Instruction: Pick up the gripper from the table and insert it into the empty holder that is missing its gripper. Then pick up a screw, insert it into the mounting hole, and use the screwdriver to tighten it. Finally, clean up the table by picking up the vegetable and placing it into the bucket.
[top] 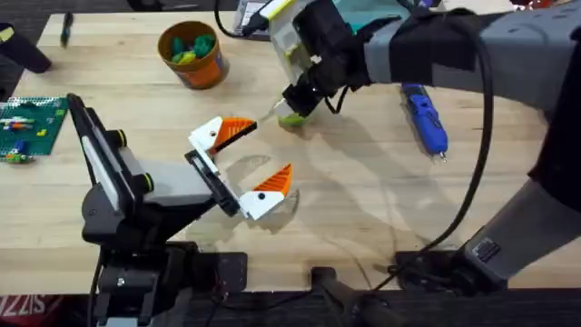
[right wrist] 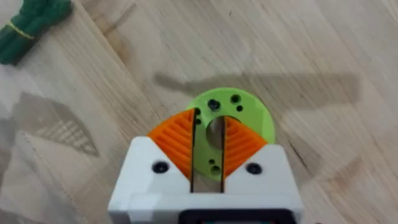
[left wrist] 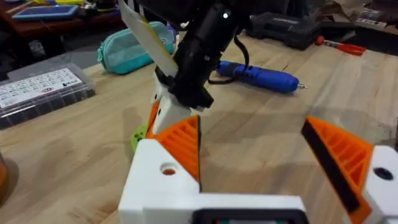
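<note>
Overhead, your right gripper (top: pixel 292 107) was down on the surface (top: pixel 363 200), fingers slightly apart over a green disc (right wrist: pixel 231 118). Your left gripper (top: pixel 250 168) sat nearby, fingers apart and empty. Screwdriver (top: pixel 424 116) lay right of it; bucket (top: pixel 192 53) stood far left.

You're looking at a blue screwdriver (top: pixel 424 118), an orange bucket (top: pixel 193 56) at upper left, and a green disc (right wrist: pixel 231 121) showing between orange ribbed pads (right wrist: pixel 178 138).

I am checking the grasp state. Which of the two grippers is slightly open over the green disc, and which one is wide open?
The right gripper is slightly open over the green disc, its orange pads not pinching it. The left gripper stands wide open above the table, nothing between its pads.
</note>
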You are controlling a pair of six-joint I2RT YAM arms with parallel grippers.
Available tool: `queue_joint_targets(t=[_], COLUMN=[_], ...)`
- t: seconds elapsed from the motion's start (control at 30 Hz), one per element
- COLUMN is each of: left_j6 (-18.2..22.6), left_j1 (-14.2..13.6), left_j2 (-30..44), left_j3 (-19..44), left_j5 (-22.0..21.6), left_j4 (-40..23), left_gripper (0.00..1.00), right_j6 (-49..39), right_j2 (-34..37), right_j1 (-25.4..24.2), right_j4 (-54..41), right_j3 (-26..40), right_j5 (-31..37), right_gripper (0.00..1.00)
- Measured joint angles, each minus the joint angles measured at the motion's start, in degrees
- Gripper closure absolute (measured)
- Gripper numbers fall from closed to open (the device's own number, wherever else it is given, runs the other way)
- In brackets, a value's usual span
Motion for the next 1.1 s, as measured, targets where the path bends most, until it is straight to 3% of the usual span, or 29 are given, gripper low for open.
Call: queue_joint_targets(t=[0.33,0.73,0.97,1.1], left_j6=[0.0,0.0,0.07,0.17], left_j1=[0.0,0.0,0.0,0.0], left_j2=[0.0,0.0,0.0,0.0], left_j3=[0.0,0.0,0.0,0.0], left_j5=[0.0,0.0,-0.04,-0.39], left_j4=[0.01,-0.01,0.01,0.03], left_gripper=[0.015,0.016,0.015,0.015], right_j6=[0.0,1.27,1.66,1.7], right_j2=[0.76,1.2,6.53,7.91], right_j1=[0.0,0.24,1.26,1.44], right_j4=[-11.72,-14.75,-17.53,-18.61], right_j3=[12.09,14.82,19.96,19.96], right_j5=[0.36,2.54,3.06,3.17], right_gripper=[0.809,0.798,0.513,0.501])
